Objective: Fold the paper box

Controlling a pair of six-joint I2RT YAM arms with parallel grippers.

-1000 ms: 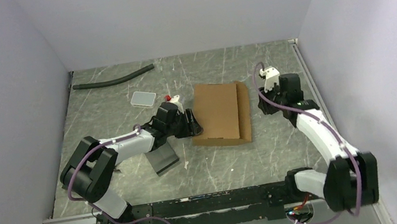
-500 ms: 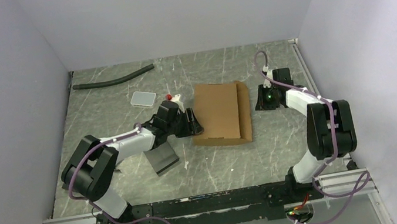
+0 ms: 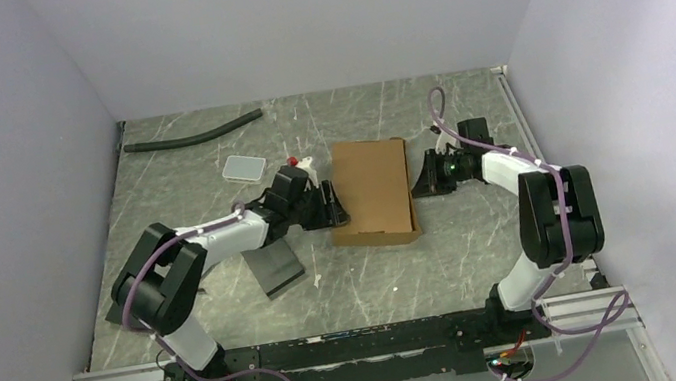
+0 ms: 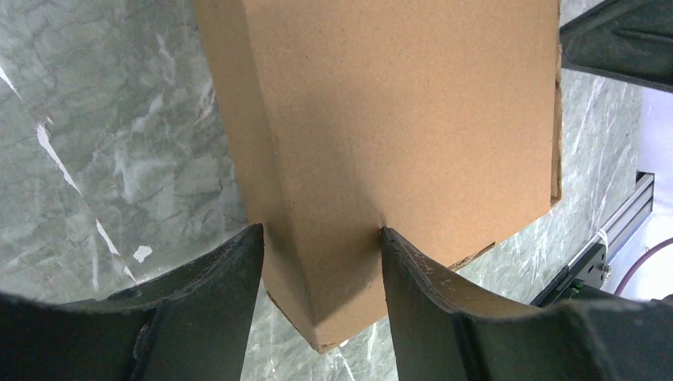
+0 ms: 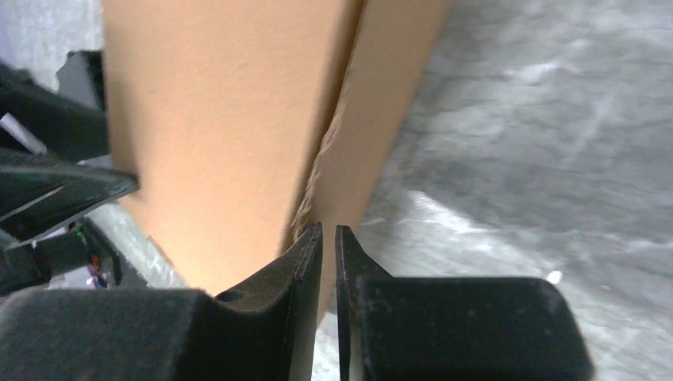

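Brown cardboard paper box (image 3: 371, 190), a shallow rectangular mailer, lies flat near the middle of the grey-green marbled table (image 3: 484, 249) with its lid down. From its left side the left gripper (image 3: 335, 209) comes in low and straddles the box's left edge: in the left wrist view one black finger rests against the side wall and the other on the top face, with the claw (image 4: 319, 232) part open across that corner of the box (image 4: 397, 119). On the opposite side the right gripper (image 3: 416, 179) meets the box's right edge; up close its fingers are nearly together with only a thin slit between them (image 5: 328, 228), tips right at the ragged seam where lid meets wall (image 5: 206, 119), and I cannot tell whether any cardboard is caught there. Left of the box and nearer the arm bases lies a black flat rectangular slab (image 3: 277, 270). Beyond the box to the left sits a small pale grey flat tray-like piece (image 3: 243, 168), and farther back a black flexible hose (image 3: 194, 133).
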